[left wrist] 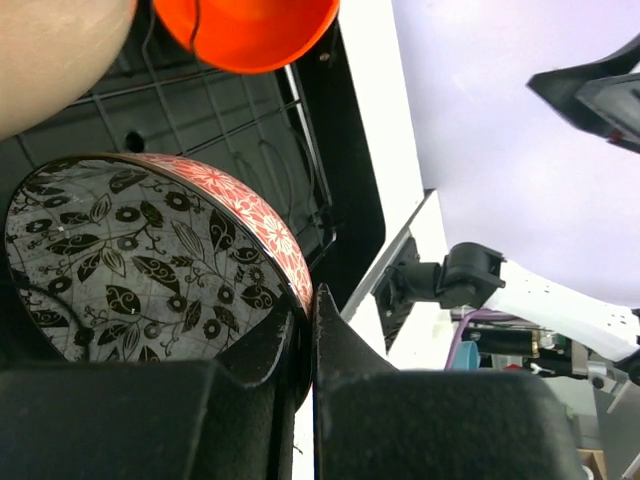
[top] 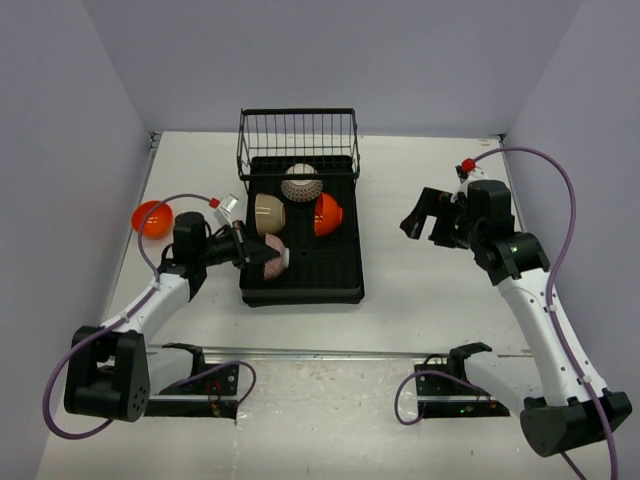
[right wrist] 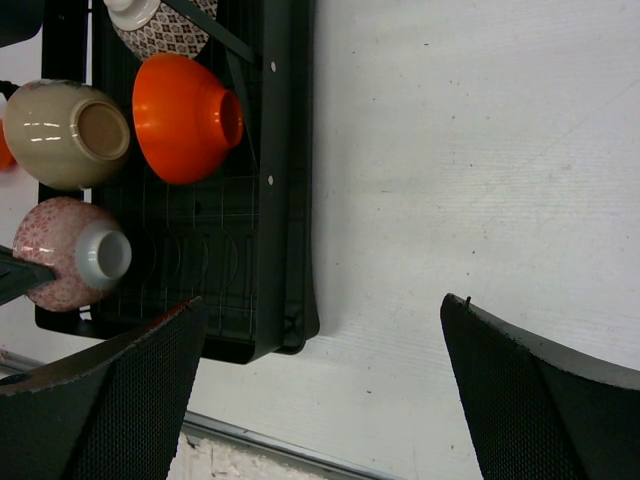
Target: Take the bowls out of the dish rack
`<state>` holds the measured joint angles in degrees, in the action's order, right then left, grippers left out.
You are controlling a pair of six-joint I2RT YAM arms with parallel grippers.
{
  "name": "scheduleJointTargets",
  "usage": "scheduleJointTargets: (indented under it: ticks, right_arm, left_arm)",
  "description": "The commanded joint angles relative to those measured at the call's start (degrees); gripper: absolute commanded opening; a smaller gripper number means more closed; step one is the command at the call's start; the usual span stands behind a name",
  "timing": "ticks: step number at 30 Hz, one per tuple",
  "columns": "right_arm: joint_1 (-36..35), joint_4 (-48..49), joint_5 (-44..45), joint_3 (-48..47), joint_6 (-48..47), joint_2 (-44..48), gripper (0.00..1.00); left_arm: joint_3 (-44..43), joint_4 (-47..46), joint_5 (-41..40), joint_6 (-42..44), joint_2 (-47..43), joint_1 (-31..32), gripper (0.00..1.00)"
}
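Note:
The black dish rack (top: 322, 272) lies mid-table with its wire basket (top: 298, 135) at the far end. Inside it rest a dotted bowl (top: 301, 182), a beige bowl (top: 269, 213) and an orange bowl (top: 328, 215). At the rack's near left corner sits a pink floral bowl (top: 273, 256). My left gripper (top: 250, 252) is shut on that bowl's rim (left wrist: 262, 225), one finger inside over the leaf-patterned interior (left wrist: 120, 265), one outside. To the right of the rack my right gripper (top: 424, 222) hovers open and holds nothing; its wrist view shows the rack (right wrist: 290, 150) and the pink bowl (right wrist: 65, 255).
A second orange bowl (top: 152, 218) stands on the table left of the rack, near the left wall. Walls close in the table on the left, back and right. A metal rail (top: 320, 352) runs along the near edge by the arm bases.

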<state>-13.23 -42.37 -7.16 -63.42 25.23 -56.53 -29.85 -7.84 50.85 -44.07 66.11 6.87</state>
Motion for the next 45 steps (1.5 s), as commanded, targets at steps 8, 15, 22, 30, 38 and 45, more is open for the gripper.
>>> scheduleJointTargets:
  ticks: [8,15,22,30,38,45]
  right_arm:
    - [-0.3,1.8,0.0,-0.8,-1.5,-0.6,0.99]
    - [-0.3,2.3,-0.1,-0.4,-1.5,-0.9,0.99]
    - [-0.3,2.3,-0.8,-1.1,-1.5,-1.5,0.99]
    - [-0.9,1.9,-0.8,-1.3,-1.5,-1.7,0.99]
    - [-1.7,1.5,-0.7,-2.1,-1.6,-2.3,0.99]
    - [-1.9,1.4,-0.6,-2.1,-1.7,-2.6,0.99]
  left_arm:
    - [4.4,-28.6,6.4,-14.4,0.4,-0.2,0.00]
    - [7.0,-38.3,8.4,-20.6,0.3,-0.2,0.00]
    - [3.6,-26.0,5.8,-15.0,-5.2,-0.3,0.00]
    - [-10.0,3.9,-1.2,3.5,-5.3,-0.5,0.00]
    - [-16.1,13.9,-8.0,10.6,-3.5,-3.4,0.00]
    - [-19.8,17.2,-9.8,13.7,-1.1,-6.3,0.00]
